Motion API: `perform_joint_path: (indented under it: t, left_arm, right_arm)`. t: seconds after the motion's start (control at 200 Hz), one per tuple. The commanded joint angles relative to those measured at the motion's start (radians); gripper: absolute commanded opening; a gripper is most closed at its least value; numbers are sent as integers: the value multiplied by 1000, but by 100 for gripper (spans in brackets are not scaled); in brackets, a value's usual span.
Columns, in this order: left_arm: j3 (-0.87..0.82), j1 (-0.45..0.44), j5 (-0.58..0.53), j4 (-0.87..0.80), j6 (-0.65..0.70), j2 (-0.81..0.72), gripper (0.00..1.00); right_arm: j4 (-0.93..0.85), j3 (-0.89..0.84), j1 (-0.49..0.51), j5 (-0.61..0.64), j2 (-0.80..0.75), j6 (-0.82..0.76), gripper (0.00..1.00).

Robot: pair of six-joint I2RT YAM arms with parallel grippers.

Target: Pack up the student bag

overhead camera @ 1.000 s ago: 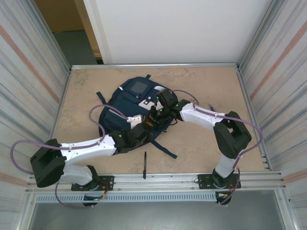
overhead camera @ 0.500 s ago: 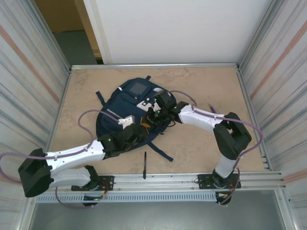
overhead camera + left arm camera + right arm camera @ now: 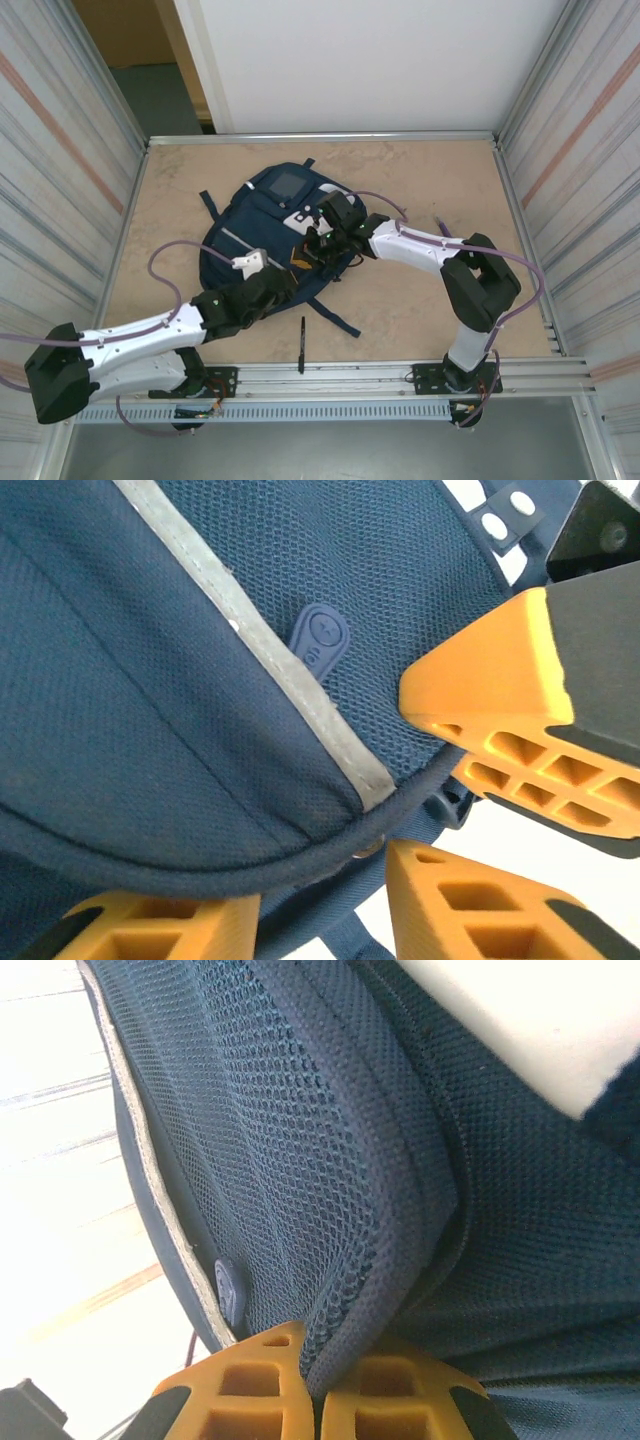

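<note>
While both arms reach over surface: one student bag, one black pen, two grippers.
Bag lies flat, toward 10 o'clock of surface centre.
Right gripper at bag's 4 o'clock edge: fingers pressed together, pinching fold of bag's mesh fabric.
Left gripper at bag's 6 o'clock rim: fingers partly spread, piped bag edge lying across gap, not clamped.
Pen on surface at 6 o'clock from bag, apart from it.
Bag contents: cannot tell.
</note>
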Motion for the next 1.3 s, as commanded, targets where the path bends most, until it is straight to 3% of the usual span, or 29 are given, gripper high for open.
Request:
perform_joint_path:
  t: [0.0,0.381,0.506,0.661,0.767,1.012,1.158,1.293]
  left_arm:
    - [-39,46,-23,110,130,-21,34]
    - [-107,89,53,223,275,-131,17]
    - [-102,91,56,169,284,-147,16]
    - [-99,91,54,115,257,-132,7]
    - [-84,92,26,21,237,-133,0]
    - [-91,115,13,-150,315,-237,0]
    - [-111,194,104,-224,350,-328,0]
    - [-128,221,202,-211,467,-374,0]
  right_arm:
    - [16,49,49,-98,-11,-7,0]
    - [43,67,123,-110,0,60,0]
    - [40,66,124,-101,1,60,0]
    - [36,77,124,-105,0,60,0]
    - [15,73,100,-102,-5,50,0]
    - [-83,86,39,-116,-23,-67,0]
    - [-140,84,-40,-123,-27,-131,0]
    - [-200,101,-112,-111,-20,-206,0]
